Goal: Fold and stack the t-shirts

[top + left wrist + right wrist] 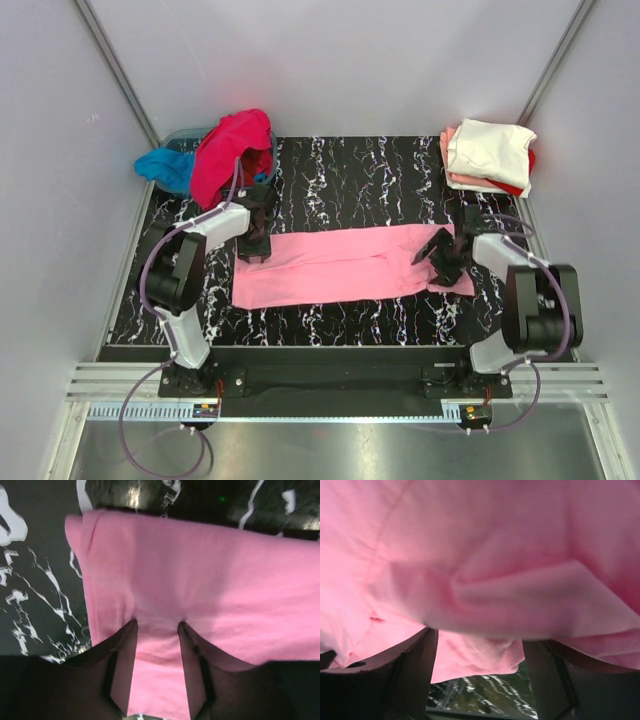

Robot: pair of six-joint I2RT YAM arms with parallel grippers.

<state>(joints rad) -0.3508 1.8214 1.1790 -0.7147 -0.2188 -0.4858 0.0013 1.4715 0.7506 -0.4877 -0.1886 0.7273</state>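
A light pink t-shirt (pixel 350 264) lies flat on the black marbled table as a long folded strip. My left gripper (pixel 252 245) is closing, half open, over its left end; in the left wrist view the fingers (pixel 122 665) straddle flat pink cloth (pixel 200 575) without pinching it. My right gripper (pixel 440 258) is open at the strip's right end. There the pink cloth (pixel 480 560) fills the right wrist view and drapes over the fingertips (pixel 412 672). Folded t-shirts (pixel 490 155) are stacked at the back right, cream white on top of salmon and red.
A grey-blue basin (pixel 185 133) stands at the back left corner, with a hot pink shirt (pixel 232 150) heaped over it and a bright blue shirt (pixel 165 168) hanging out on its left. White walls enclose the table on three sides.
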